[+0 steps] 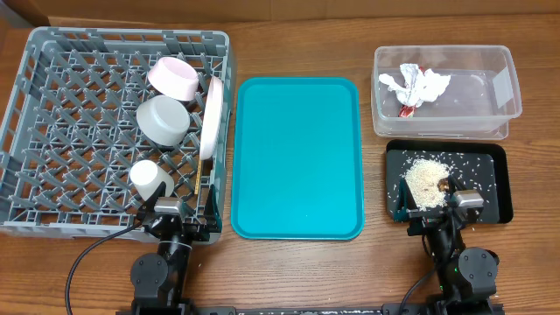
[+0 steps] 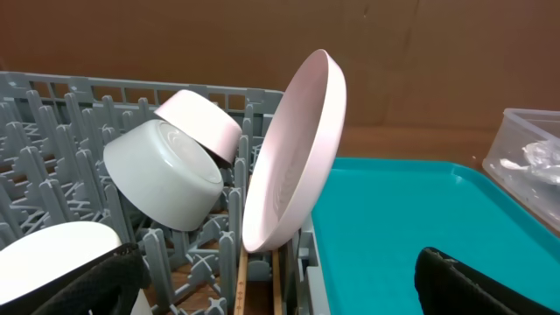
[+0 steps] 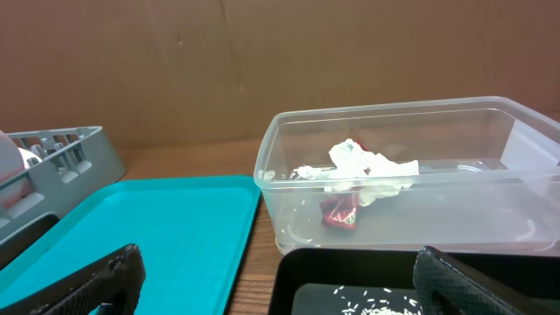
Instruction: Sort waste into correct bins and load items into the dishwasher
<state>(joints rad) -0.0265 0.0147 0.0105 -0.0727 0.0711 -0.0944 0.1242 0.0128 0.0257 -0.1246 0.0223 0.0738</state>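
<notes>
The grey dishwasher rack [image 1: 61, 114] holds a pink bowl [image 1: 175, 77], a grey bowl [image 1: 163, 120], a white cup [image 1: 150, 178] and a white plate [image 1: 211, 114] standing on edge. Two chopsticks [image 2: 239, 284] lie in the rack under the plate [image 2: 293, 149]. The clear tub [image 1: 472, 96] contains the napkin [image 1: 413, 84] and red packet [image 1: 408, 108]. Rice [image 1: 426, 181] and a brown scrap [image 1: 444, 185] lie in the black tray [image 1: 494, 188]. My left gripper [image 1: 178, 214] is open at the rack's near edge, holding nothing. My right gripper [image 1: 435, 210] is open over the black tray's near edge, also holding nothing.
A teal serving tray [image 1: 296, 157] lies bare between the rack and the bins. A few rice grains lie on the wood beside the black tray. A brown cardboard wall stands behind the table.
</notes>
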